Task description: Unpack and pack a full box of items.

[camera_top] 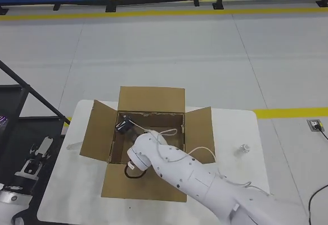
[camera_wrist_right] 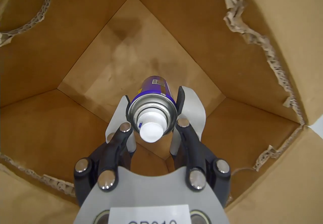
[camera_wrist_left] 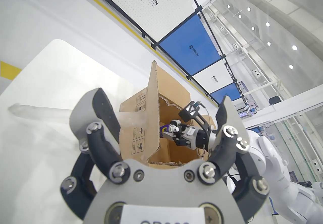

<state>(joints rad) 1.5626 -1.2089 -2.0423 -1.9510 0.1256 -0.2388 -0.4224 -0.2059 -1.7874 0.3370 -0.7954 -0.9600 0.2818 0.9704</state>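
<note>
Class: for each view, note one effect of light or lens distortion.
Top view: the box's inside lies darker than its flaps. Left wrist view: straight wall panels bow into curves, and ceiling lamps flare white. Right wrist view: the spray can's metal rim glints.

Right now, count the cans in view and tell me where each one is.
1. The can is inside the box, held in the jaws of the right gripper. More may be hidden under the arm.

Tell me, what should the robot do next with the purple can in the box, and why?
Probably open and let it go in the box: the right end effector is shut on the purple metal spray can, upright inside the brown cardboard box, with torn edges around it.
</note>
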